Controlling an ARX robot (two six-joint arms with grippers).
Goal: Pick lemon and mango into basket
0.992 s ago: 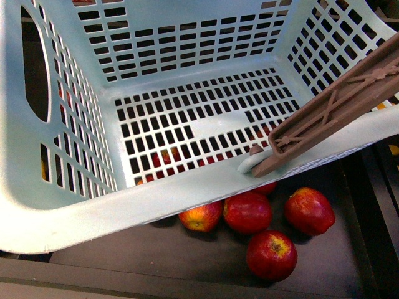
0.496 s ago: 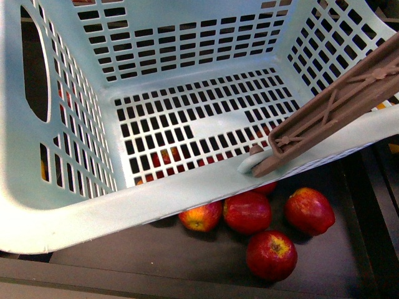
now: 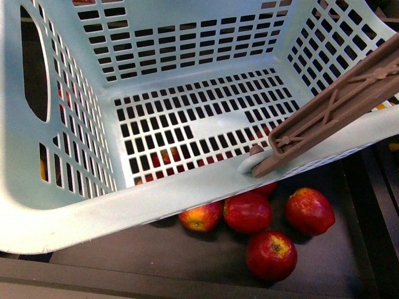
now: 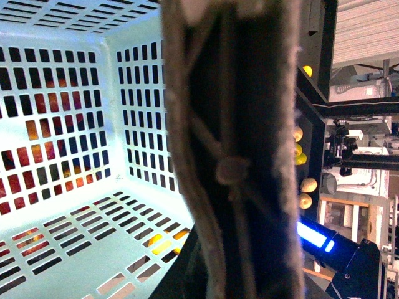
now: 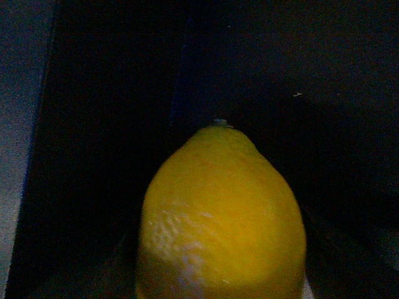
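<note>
The light teal basket [image 3: 187, 187] fills the front view, lifted and tilted, and its slotted floor [image 3: 206, 128] is bare. Its brown ribbed handle [image 3: 336, 106] crosses the right side. In the left wrist view that handle [image 4: 234, 156] sits blurred right against the camera. My left gripper is shut on it, with its fingers hidden behind it. The right wrist view is mostly dark, apart from the bright yellow lemon [image 5: 221, 218] held close to the lens by my shut right gripper. Those fingers do not show either. The mango is out of view.
Several red apples [image 3: 271, 254] lie on a dark shelf under the basket's near rim, and more show through the floor slots. In the left wrist view, small yellow fruits [image 4: 307, 185] sit on a far black rack, too small to name.
</note>
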